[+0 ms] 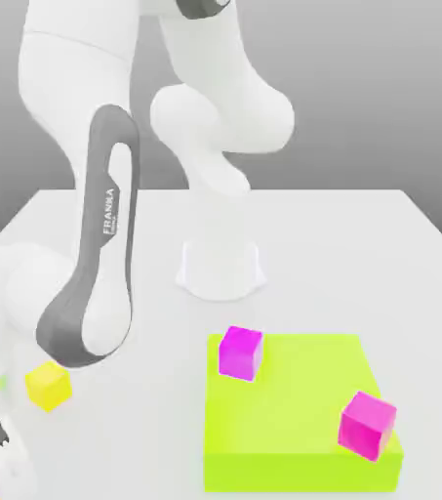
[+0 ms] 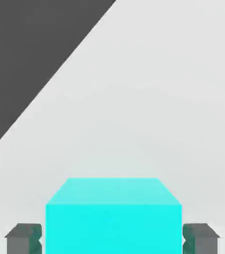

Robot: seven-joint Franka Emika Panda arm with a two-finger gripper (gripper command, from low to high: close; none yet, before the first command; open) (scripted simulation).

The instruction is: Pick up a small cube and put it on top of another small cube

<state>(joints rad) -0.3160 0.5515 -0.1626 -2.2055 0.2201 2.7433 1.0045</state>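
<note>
Two fingers (image 2: 201,240) are clamping one cyan cube (image 2: 113,228). One yellow cube (image 1: 48,386) is sitting apart; two magenta cubes (image 1: 240,354) (one pinker (image 1: 367,427)) are resting on one lime block (image 1: 281,410).

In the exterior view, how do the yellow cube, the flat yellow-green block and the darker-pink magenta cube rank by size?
1. flat yellow-green block
2. darker-pink magenta cube
3. yellow cube
</note>
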